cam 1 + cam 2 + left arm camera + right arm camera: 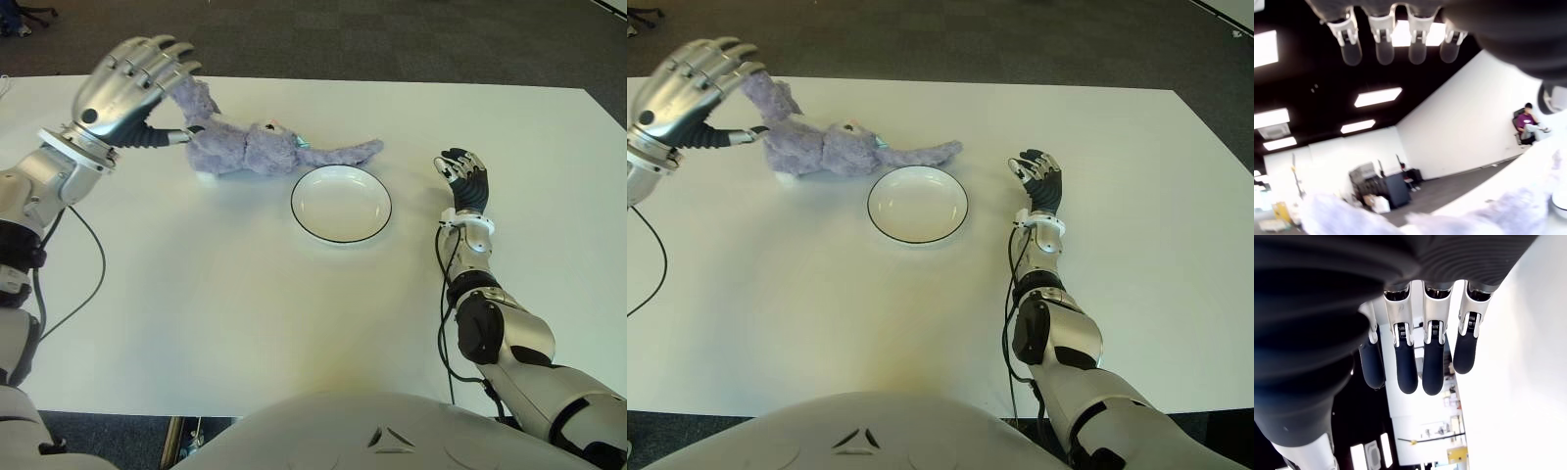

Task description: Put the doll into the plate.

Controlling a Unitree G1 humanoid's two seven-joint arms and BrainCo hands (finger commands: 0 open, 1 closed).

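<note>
The lavender plush doll lies stretched out on the white table, just behind and to the left of the plate. The plate is white with a dark rim and has nothing in it. My left hand hovers over the doll's left end, fingers spread and thumb close to one plush limb, without gripping it. Its straight fingers show in the left wrist view above the blurred doll. To the right of the plate my right hand is idle, with relaxed fingers that hold nothing.
A black cable trails from my left arm across the table's left side. Dark carpet lies beyond the far table edge. A person sits in a chair far off in the room.
</note>
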